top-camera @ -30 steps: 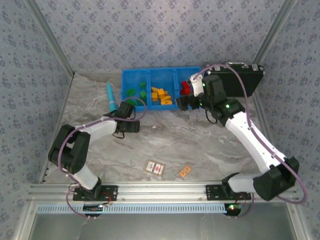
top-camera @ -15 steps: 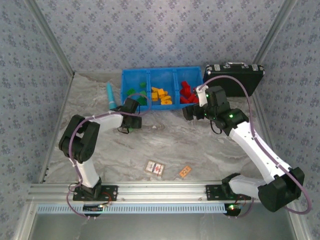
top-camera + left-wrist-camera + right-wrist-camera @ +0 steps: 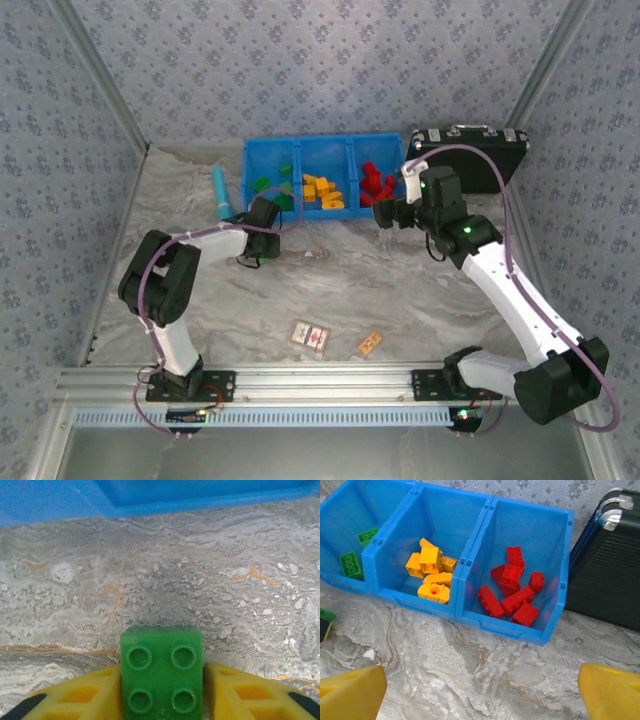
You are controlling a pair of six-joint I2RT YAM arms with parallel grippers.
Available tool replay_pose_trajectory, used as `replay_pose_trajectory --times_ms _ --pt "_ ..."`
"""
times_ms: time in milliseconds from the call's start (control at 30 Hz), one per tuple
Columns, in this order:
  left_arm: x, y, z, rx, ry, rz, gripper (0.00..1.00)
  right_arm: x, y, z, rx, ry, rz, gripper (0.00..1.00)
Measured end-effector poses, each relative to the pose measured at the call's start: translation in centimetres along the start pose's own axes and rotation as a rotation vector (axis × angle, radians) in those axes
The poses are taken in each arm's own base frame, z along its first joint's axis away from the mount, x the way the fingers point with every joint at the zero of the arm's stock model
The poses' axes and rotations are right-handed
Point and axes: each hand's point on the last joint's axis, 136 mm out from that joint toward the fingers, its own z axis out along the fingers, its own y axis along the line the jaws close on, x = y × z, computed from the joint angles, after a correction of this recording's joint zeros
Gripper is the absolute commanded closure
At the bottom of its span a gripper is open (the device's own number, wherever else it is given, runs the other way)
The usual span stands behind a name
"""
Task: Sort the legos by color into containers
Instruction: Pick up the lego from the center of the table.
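Item 1: left gripper (image 3: 161, 692), pinching 1 green lego (image 3: 161, 672) by both sides, at the marble table (image 3: 210, 585), just near of the blue tray (image 3: 530, 507). Item 2: right gripper (image 3: 481, 692), fingers spread wide, nothing between them, near of the tray's right end. The tray's 3 compartments hold green legos (image 3: 351, 564) left, orange-yellow legos (image 3: 431, 570) middle, red legos (image 3: 512, 587) right. Black briefcase (image 3: 610, 575) just right of the tray.
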Motion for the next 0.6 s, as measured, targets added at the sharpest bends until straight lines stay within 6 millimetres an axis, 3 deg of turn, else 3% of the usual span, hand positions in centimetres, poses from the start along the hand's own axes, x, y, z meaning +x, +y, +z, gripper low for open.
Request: replay_pose_trajectory --times_ms 200,400,500,600 --pt "0.4 0.1 -0.3 -0.013 0.012 0.009 0.67 -0.1 -1.3 0.3 0.028 -0.015 0.022 0.00" --pt "1.4 0.6 -2.0 -0.050 0.055 0.036 0.70 0.9 -2.1 0.9 0.031 -0.001 0.038 0.00" --pt "-0.1 0.4 -4.0 -0.037 0.020 0.029 0.70 1.5 -2.1 1.2 0.017 -0.003 0.038 0.00" --pt "-3.3 -0.6 -6.5 -0.004 -0.057 0.015 0.70 2.2 -1.9 1.3 0.003 -0.004 0.037 0.00"
